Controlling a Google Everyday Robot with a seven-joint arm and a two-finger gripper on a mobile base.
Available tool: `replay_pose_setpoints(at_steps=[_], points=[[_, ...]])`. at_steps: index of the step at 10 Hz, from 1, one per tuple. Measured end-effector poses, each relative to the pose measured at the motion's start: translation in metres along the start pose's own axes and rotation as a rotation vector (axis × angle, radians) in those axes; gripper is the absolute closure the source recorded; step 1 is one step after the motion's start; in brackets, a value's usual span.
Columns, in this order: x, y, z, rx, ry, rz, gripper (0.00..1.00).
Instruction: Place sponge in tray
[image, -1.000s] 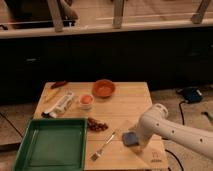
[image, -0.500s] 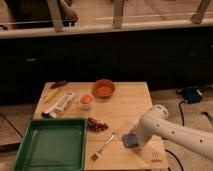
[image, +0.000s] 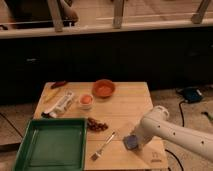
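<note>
The blue-grey sponge (image: 131, 142) lies near the front right edge of the wooden table (image: 127, 105). My gripper (image: 134, 138) is right at the sponge, at the end of my white arm (image: 172, 132), which comes in from the right. The dark-green tray (image: 52, 144) sits at the table's front left corner, well to the left of the sponge, with nothing in it.
A fork (image: 103, 146) lies between tray and sponge. A brown cluster (image: 97, 125) lies by the tray's far right corner. An orange bowl (image: 104, 88), a small orange cup (image: 86, 101), a white-labelled tube (image: 59, 105) and a yellow item (image: 50, 96) stand further back.
My arm has shifted slightly right and towards the front over the sponge. The sponge has moved slightly with my arm; the other things have not visibly moved.
</note>
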Motion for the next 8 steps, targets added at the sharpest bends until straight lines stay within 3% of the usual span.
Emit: replay_pose_setpoints(at_steps=[8], points=[[0.000,0.008,-0.021,0.006,0.011,0.005,0.91]])
